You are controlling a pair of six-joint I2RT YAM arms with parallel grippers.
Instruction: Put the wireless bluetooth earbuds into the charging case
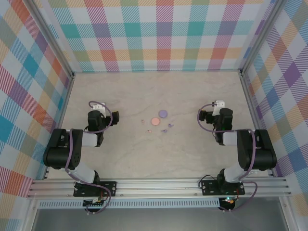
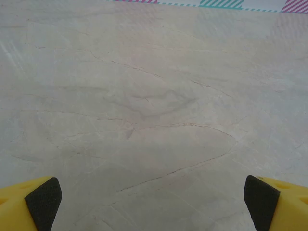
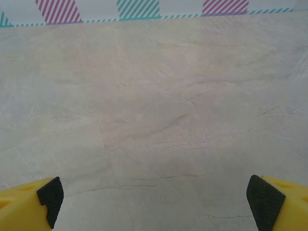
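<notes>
Centrally, four tiny earbuds (image 1: 164,130), pink and lilac, near two round discs (image 1: 155,121). Probably feather-light, hard, slippery; calls for pinching across the body. Left gripper (image 2: 154,197), right gripper (image 3: 154,195): both spread wide.

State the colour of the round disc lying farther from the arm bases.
The farther disc is lilac; the top external view shows it best.

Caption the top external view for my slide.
Left claw and right claw open, flanking pink disc, lilac disc and earbuds.
</notes>
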